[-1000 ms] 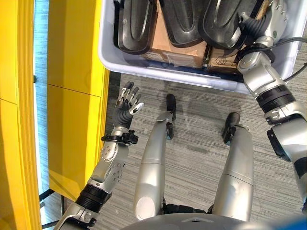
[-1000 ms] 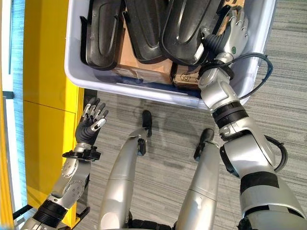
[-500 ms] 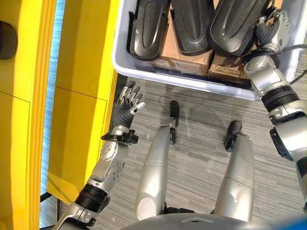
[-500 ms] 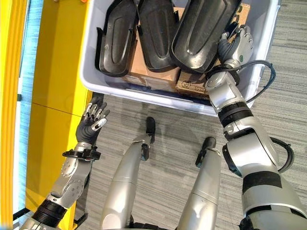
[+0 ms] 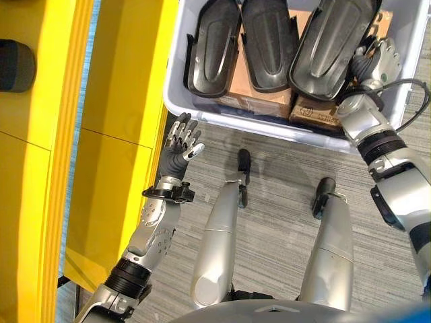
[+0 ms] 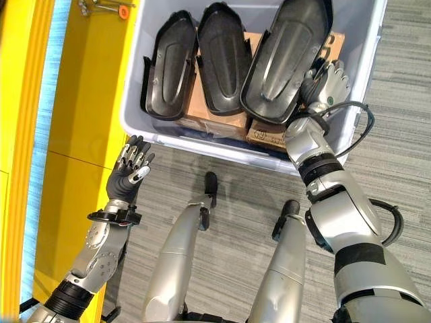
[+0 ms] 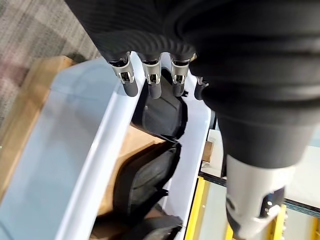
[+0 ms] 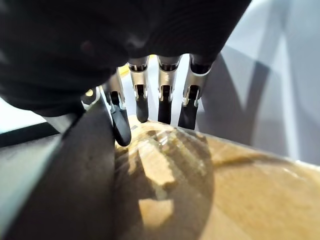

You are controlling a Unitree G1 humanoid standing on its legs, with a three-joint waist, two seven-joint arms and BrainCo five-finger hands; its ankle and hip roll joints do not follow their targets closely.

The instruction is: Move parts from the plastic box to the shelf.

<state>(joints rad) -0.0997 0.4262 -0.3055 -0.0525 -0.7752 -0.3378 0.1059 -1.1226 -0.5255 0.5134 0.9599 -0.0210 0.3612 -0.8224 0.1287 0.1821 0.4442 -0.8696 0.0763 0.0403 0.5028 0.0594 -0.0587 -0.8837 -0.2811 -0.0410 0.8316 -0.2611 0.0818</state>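
Your right hand (image 6: pixel 328 79) is inside the plastic box (image 6: pixel 135 101) at 1 o'clock, fingers partly bent over a cardboard carton (image 8: pixel 210 190), beside the largest black part (image 6: pixel 286 57). Two more black parts (image 6: pixel 195 67) lie at 12 o'clock. Left hand (image 5: pixel 180 142) hangs with fingers relaxed near the yellow shelf (image 5: pixel 114 101), at 10 o'clock.

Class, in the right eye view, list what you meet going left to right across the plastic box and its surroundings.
Yellow shelf → box wall → first black part → second black part → third, largest black part → right hand.
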